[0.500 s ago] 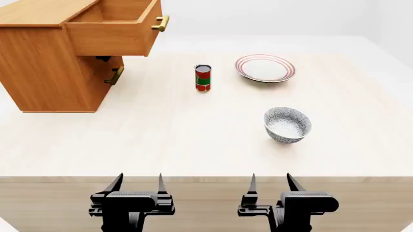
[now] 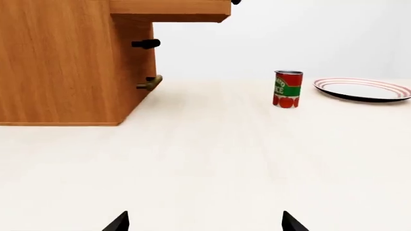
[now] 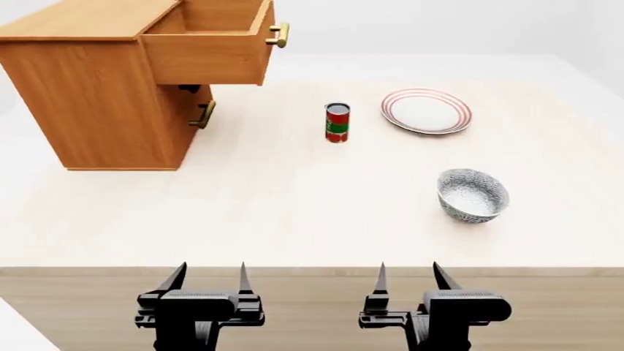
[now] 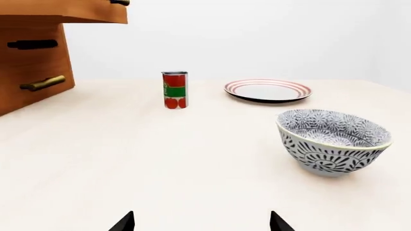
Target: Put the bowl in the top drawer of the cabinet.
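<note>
The speckled blue-grey bowl (image 3: 473, 195) (image 4: 334, 141) stands upright on the pale table, right of centre. At the far left is the orange-brown cabinet (image 3: 107, 95) (image 2: 64, 62); its top drawer (image 3: 210, 47) is pulled out and open, with a brass bar handle (image 3: 280, 34). Both grippers hover at the table's near edge, well short of the bowl. My left gripper (image 3: 207, 278) (image 2: 204, 222) is open and empty. My right gripper (image 3: 408, 278) (image 4: 201, 222) is open and empty too, with the bowl ahead of it and to its right.
A red and green can (image 3: 337, 122) (image 4: 174, 90) (image 2: 287, 89) stands mid-table, and a flat red-rimmed white plate (image 3: 426, 111) (image 4: 268, 90) (image 2: 363, 89) lies beyond the bowl. The lower cabinet front carries a small brass handle (image 3: 204, 115). The table's front edge (image 3: 312, 269) runs just beyond the grippers.
The head view has shifted, so the cabinet, can, plate and bowl all sit further right in the picture. Both grippers look the same, open at the near edge.
</note>
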{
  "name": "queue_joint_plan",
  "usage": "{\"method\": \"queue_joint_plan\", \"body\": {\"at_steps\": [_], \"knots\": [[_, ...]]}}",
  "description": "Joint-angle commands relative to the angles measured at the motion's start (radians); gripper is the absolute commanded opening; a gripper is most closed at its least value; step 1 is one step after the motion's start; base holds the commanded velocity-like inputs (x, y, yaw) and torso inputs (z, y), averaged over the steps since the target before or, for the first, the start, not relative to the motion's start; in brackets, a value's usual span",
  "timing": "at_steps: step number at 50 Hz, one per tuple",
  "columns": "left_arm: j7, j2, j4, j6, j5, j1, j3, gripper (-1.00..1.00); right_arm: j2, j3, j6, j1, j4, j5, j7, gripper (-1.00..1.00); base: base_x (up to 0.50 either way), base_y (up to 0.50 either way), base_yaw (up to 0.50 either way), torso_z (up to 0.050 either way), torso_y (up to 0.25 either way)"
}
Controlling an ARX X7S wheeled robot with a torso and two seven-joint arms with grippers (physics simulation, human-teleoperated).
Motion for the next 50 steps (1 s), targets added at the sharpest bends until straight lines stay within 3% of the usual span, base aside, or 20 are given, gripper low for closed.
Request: {"method": "queue_joint_plan", "body": {"at_steps": [1,35,50], "knots": [[-0.022,-0.020,0.002,-0.002,-0.022,-0.001,0.021,1.00,0.020,-0.024,0.000,-0.001,-0.004,0.018,0.022,1.00,0.00,0.41,0.00,0.000,0.000],[-0.063,-0.058,0.004,-0.011,-0.067,-0.008,0.063,1.00,0.055,-0.071,0.002,0.011,0.002,0.050,0.066,1.00,0.00,0.41,0.00,0.000,0.000],[-0.085,-0.078,0.062,-0.059,-0.096,-0.010,0.066,1.00,0.077,-0.066,0.058,0.004,-0.061,0.067,0.102,1.00,0.00,0.03,0.00,0.000,0.000]]}}
